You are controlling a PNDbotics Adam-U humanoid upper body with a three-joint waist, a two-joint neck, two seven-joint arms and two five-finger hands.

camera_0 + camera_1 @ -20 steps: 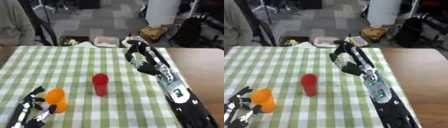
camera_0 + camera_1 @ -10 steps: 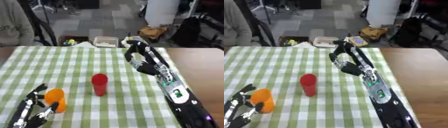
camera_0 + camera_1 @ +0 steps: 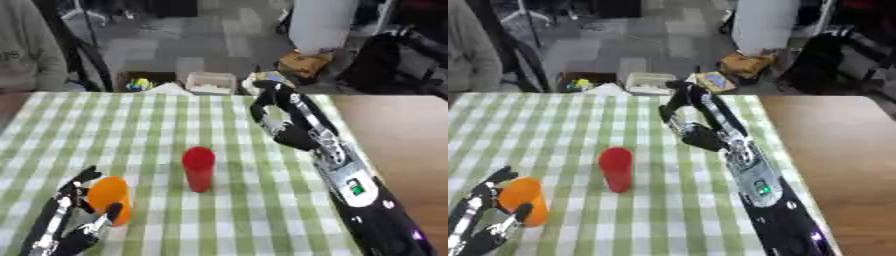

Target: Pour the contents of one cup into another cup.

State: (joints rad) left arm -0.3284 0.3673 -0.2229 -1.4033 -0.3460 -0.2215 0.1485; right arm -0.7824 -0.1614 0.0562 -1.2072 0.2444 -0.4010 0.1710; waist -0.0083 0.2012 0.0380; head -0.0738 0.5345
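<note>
Green-checked surface (image 3: 262, 220) under a humanoid's two arms; orange cup (image 3: 109, 199) near the lower left corner, not yet held by the left hand (image 3: 74, 222), fingers (image 3: 68, 192) behind it and thumb in front, open round the cup; cup apparently upright and on the cloth, contents not visible. Red cup (image 3: 199, 168) upright near the middle of the cloth, well apart from both hands, standing as the likely receiver. Right hand (image 3: 278, 119) raised over the far right part of the surface, fingers loosely bent, holding nothing; closest to a relaxed open pose, though hard to read exactly.

Judged as the grasp-and-lift stage, pouring not yet begun. For a clean step: orange cup kept level while carried toward the red one; rim brought just above and just beside the red rim before any tilt; tilt slow, mouth aimed into the opening; red cup tall and narrow, so easily tipped by a bump from the side. Steadying by the right hand perhaps useful, given the distance to close.
</note>
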